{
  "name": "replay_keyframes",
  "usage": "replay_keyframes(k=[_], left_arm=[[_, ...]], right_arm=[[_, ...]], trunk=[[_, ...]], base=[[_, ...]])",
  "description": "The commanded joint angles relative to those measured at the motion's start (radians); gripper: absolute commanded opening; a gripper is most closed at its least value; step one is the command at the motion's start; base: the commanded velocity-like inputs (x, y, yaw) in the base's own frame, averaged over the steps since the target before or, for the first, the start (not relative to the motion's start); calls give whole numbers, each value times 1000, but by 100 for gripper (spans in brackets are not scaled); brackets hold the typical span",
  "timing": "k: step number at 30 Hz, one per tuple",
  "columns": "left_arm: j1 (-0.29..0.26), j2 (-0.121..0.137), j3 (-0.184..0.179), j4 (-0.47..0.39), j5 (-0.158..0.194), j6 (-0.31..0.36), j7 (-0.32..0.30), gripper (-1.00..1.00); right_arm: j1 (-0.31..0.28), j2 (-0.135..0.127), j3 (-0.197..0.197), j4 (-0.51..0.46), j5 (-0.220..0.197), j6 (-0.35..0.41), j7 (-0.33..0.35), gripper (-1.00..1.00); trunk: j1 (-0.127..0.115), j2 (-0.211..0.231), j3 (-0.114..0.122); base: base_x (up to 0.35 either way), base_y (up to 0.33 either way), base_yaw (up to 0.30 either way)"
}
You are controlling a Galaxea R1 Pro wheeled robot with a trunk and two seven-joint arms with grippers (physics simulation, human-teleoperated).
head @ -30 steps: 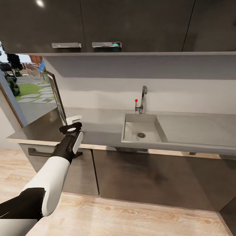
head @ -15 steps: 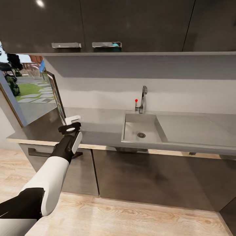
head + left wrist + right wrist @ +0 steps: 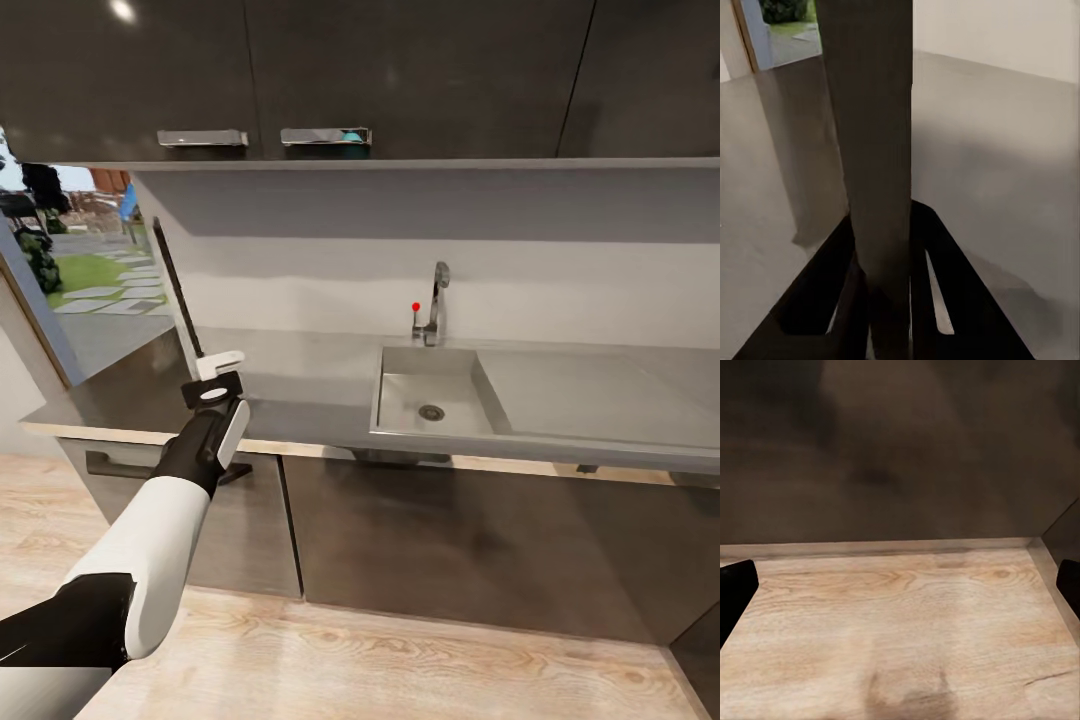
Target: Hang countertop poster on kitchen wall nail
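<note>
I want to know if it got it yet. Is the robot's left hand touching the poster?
Touching. In the left wrist view, the poster stands edge-on between the left gripper fingers, both pressed against it. The head view shows it rising from that gripper.

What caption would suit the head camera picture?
Robot's left hand grips a poster edge-on above the kitchen countertop.

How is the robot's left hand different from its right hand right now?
The left hand is shut on the thin dark-framed poster, standing edge-on above the light-grey kitchen countertop. The right hand is open and empty, its fingertips wide apart over the pale wooden floor. Both have black fingers.
</note>
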Motion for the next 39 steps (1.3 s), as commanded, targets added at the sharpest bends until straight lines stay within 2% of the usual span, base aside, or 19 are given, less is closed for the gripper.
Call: replay_keyframes(k=[1, 11, 19, 20, 39], left_arm=[[0, -1, 1, -2, 3, 5, 2, -100], [0, -1, 1, -7, 3, 5, 4, -100], [0, -1, 1, -92, 3, 29, 1, -100], [0, 4, 0, -120, 3, 54, 1, -100], [0, 4, 0, -118, 5, 54, 1, -100]], right_arm=[[0, 0, 0, -1, 10, 1, -7, 100], [0, 0, 0, -1, 9, 1, -7, 100], [0, 0, 0, -1, 9, 1, -7, 100], [0, 0, 0, -1, 9, 1, -7, 100], [0, 0, 0, -1, 9, 1, -7, 100]], trunk=[[0, 0, -1], [0, 0, -1], [0, 0, -1], [0, 0, -1], [0, 0, -1]], base=[[0, 0, 0], [0, 0, 0], [0, 0, 0], [-160, 0, 0], [-262, 0, 0]])
